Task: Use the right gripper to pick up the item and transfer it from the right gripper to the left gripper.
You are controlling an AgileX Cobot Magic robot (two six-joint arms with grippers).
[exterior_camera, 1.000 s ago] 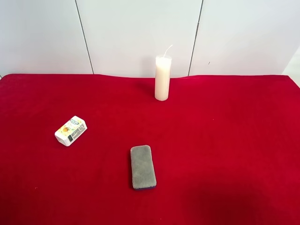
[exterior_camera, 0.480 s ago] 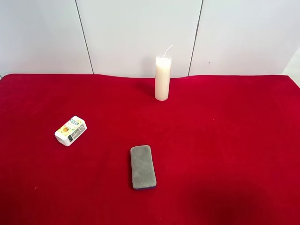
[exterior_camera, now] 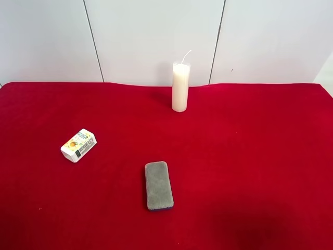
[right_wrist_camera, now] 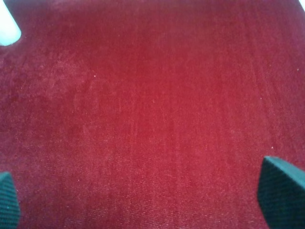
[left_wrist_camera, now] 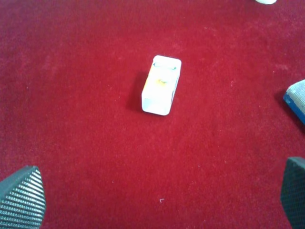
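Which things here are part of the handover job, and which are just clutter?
Job:
- item, white packet with orange label, lying on the cloth
- right claw, open over bare cloth
- left claw, open above the packet

Clutter:
- grey pad, flat near the middle
- white candle, upright at the back
- red cloth

Nothing on the table has moved between the earlier pictures and now. In the exterior high view the small white packet with the yellow-orange printed label (exterior_camera: pixel 78 145), the flat grey rectangular pad (exterior_camera: pixel 158 185) and the tall white wax candle (exterior_camera: pixel 180 87) lie exactly where they lay a second ago on the red cloth tabletop (exterior_camera: pixel 250 156), and no arm has entered that view.
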